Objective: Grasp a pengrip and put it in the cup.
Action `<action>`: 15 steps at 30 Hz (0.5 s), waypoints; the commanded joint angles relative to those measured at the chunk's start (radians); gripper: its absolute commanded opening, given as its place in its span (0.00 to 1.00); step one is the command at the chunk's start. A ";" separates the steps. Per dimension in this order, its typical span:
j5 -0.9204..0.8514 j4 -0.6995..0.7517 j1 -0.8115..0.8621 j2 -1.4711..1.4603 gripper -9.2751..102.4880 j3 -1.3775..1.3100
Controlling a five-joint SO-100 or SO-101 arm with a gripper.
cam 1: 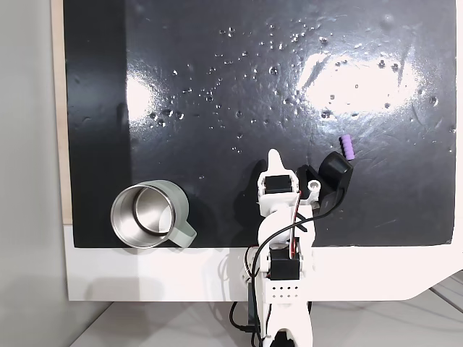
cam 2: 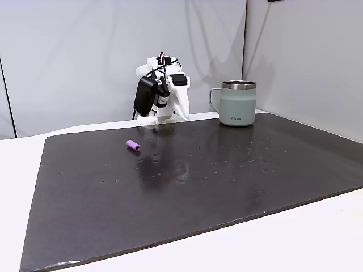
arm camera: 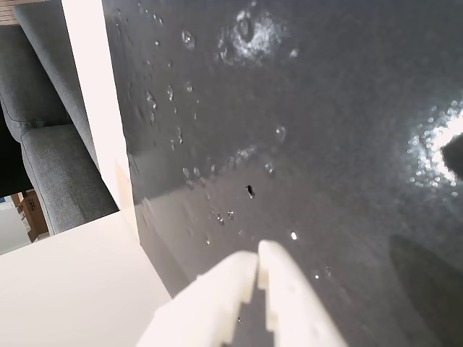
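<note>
The small lilac pengrip lies on the black mat, up and right of the arm in a fixed view; from the side, the pengrip rests alone on the mat in front of the arm. The cup, pale grey-green with a shiny steel inside, stands upright at the mat's near left corner, handle toward the arm; in the side view the cup stands to the arm's right. My white gripper is low over the mat's near part, a short way left of the pengrip and well away from the cup. In the wrist view the gripper is shut with nothing between its fingers.
The glossy black mat carries scattered droplets and bright glare. A white table edge borders it near the base. A black camera module hangs at the wrist. Grey upholstery lies beyond the table in the wrist view.
</note>
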 commanded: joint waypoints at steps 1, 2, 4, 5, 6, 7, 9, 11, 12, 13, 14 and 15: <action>-0.014 -0.044 0.058 0.012 0.08 -0.035; -0.014 -0.044 0.058 0.012 0.08 -0.035; -0.014 -0.044 0.058 0.012 0.08 -0.035; -0.014 -0.044 0.058 0.012 0.08 -0.035; -0.014 -0.044 0.058 0.012 0.08 -0.035; -0.014 -0.044 0.058 0.012 0.08 -0.035; -0.014 -0.044 0.060 0.012 0.08 -0.040; -0.012 -0.021 0.066 0.012 0.08 -0.061; -0.012 0.002 0.067 0.012 0.08 -0.081; -0.012 0.028 0.067 0.012 0.08 -0.104; -0.015 0.048 0.069 0.009 0.08 -0.127; -0.031 0.064 0.074 -0.006 0.08 -0.153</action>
